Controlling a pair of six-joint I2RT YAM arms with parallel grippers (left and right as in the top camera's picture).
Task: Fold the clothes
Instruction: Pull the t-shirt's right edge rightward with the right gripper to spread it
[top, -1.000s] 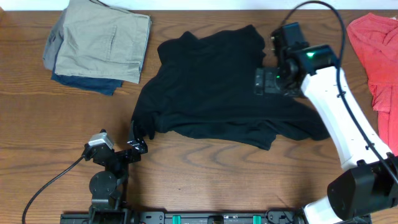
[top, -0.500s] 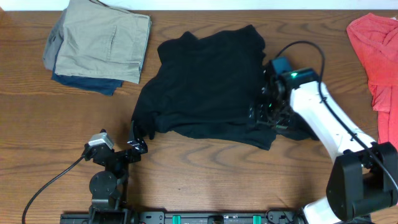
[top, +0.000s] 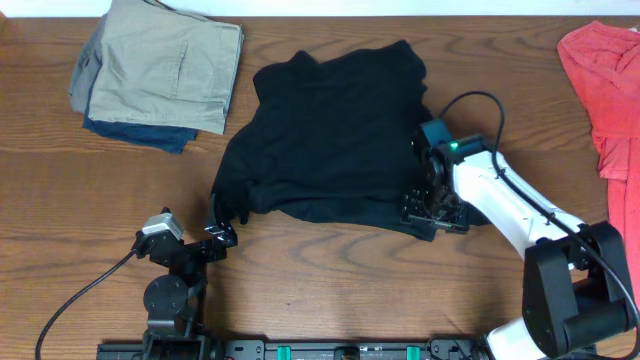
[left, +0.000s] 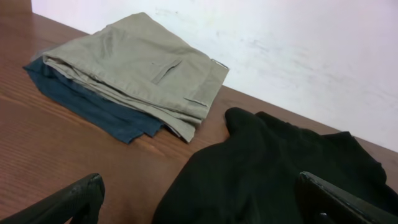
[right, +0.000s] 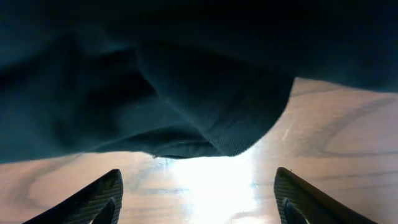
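The overhead view is lit evenly, with only soft shadows. In the right wrist view, white glare is seen on the table (right: 205, 183) at 6 o'clock, and the black T-shirt (right: 155, 74) is shown dark and blurry.

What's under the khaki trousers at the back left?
A dark blue folded garment lies under the khaki trousers, showing only along its edges; the rest is covered.
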